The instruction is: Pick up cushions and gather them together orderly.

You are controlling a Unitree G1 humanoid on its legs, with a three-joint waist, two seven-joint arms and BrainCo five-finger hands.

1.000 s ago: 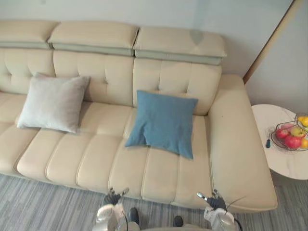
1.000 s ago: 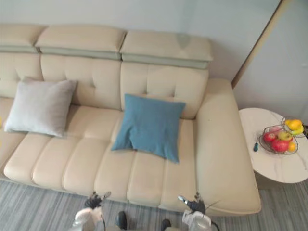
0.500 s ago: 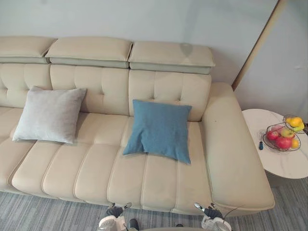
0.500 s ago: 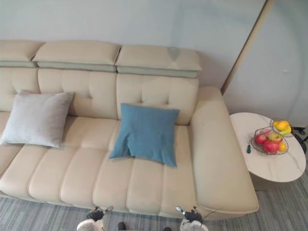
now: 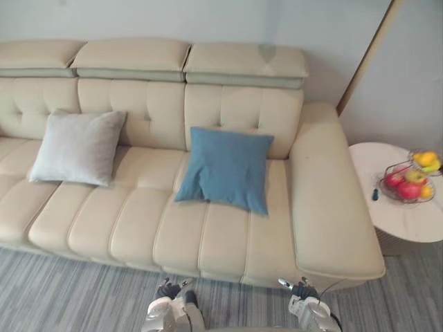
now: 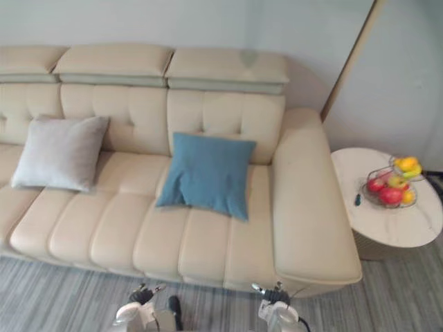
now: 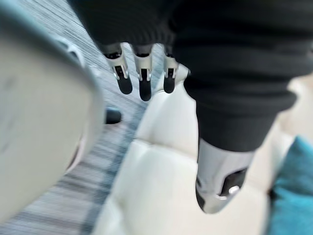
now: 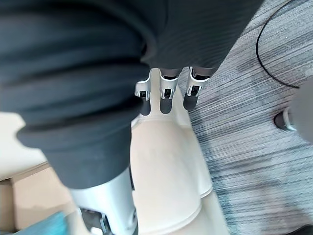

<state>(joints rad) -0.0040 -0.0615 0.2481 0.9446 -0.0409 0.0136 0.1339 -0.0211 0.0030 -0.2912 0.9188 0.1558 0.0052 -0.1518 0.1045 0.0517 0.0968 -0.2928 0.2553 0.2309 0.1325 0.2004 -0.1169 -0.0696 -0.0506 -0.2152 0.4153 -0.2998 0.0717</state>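
Field: The head camera and both hands have shifted since half a second ago; both cushions lie where they lay. In the left eye view, the grey cushion [image 5: 77,147] leans on the backrest of the cream sofa [image 5: 138,221], toward its left. The blue cushion [image 5: 225,168] leans on the backrest nearer the right armrest. The two are well apart.

Desk: Anything cut off?

Field: The sofa's left end runs out of frame. The left hand [image 5: 168,290] and right hand [image 5: 300,288] show partly at the bottom edge, over the striped floor [image 5: 62,290], clear of both cushions.

Desk: Right eye view?

Field: Same scene. A round side table [image 6: 387,225] stands beside the armrest and carries a wire fruit basket [image 6: 389,190]. A small dark item [image 6: 357,200] lies by it, too small to name.

Desk: Left wrist view?

Field: The fingers [image 7: 142,78] are straight, the thumb [image 7: 220,181] is apart, and they hold nothing. Sofa padding lies beyond, with a blurred strip of blue cushion at the frame edge.

Desk: Right wrist view?

Field: Likewise: straight fingers [image 8: 166,98] and an empty hand over the sofa's armrest end and the floor. A blue corner is barely visible.
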